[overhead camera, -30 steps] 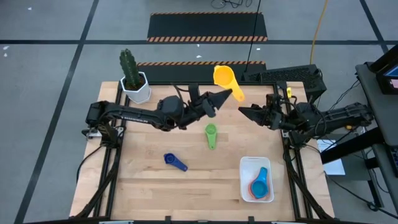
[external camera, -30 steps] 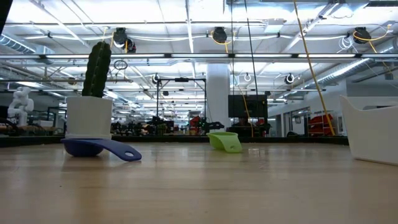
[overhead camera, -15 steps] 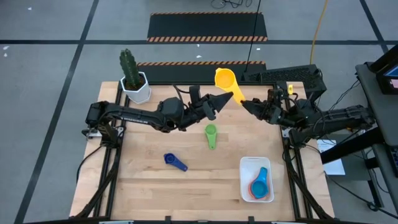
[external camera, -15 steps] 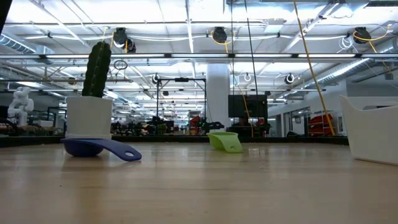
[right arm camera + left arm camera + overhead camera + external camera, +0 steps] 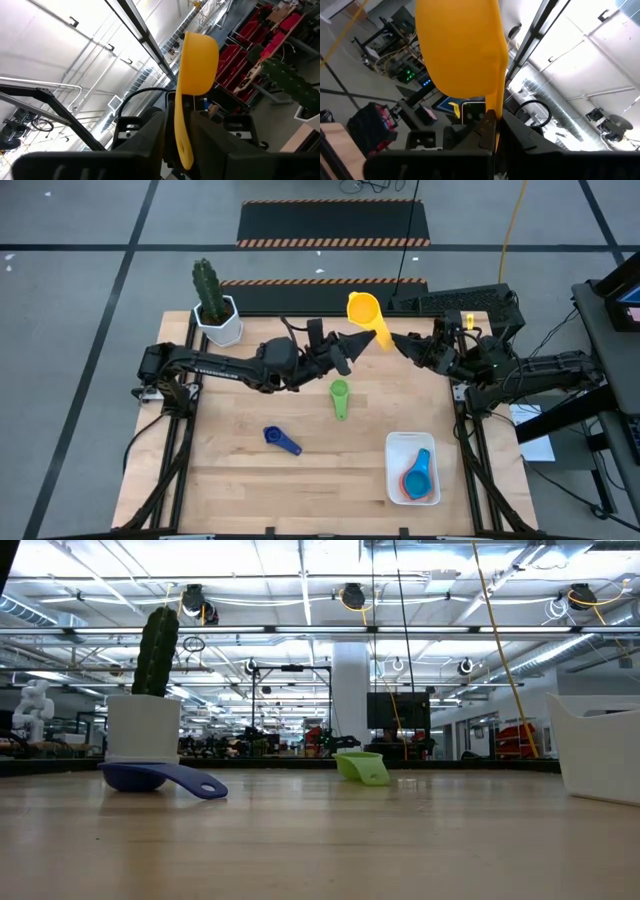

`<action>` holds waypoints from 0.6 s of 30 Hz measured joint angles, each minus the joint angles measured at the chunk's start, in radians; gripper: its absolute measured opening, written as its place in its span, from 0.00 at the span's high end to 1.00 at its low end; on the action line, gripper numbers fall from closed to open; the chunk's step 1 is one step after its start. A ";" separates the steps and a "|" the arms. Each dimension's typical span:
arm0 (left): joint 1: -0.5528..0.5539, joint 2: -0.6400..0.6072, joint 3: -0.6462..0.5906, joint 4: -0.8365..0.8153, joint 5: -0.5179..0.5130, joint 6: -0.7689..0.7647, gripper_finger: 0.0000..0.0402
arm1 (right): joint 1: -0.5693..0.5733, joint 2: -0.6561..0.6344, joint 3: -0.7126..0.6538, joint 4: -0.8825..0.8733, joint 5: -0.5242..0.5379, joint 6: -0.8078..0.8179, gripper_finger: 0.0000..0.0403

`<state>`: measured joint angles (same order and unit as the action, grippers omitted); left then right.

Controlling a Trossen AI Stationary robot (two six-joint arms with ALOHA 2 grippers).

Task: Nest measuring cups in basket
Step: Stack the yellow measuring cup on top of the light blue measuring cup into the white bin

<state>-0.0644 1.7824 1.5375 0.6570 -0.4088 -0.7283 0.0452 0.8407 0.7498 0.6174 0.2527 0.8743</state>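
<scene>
holding the yellow cup by its handle high over the tabletop, the left gripper stays shut so the right gripper, closing on it, can take it toward the basket.

Yellow measuring cup is held up above the table's far edge, bowl up, handle down. Green cup and dark blue cup lie apart mid-table. White basket at near right holds a light blue cup over an orange cup.

right gripper moved onto yellow cup handle
</scene>
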 joint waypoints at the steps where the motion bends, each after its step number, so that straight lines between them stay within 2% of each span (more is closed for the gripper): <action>1: 0.001 0.000 0.000 0.006 0.000 0.001 0.97 | 0.000 0.000 0.000 0.000 0.000 0.001 0.80; 10: 0.009 0.000 0.000 0.029 -0.002 0.020 0.97 | 0.000 0.001 0.000 0.000 0.001 -0.003 0.84; 18: 0.011 0.000 0.000 0.029 -0.001 0.030 0.97 | 0.000 0.004 0.000 0.001 -0.017 -0.012 0.98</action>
<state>-0.0536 1.7821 1.5375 0.6861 -0.4099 -0.6979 0.0448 0.8444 0.7498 0.6186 0.2355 0.8623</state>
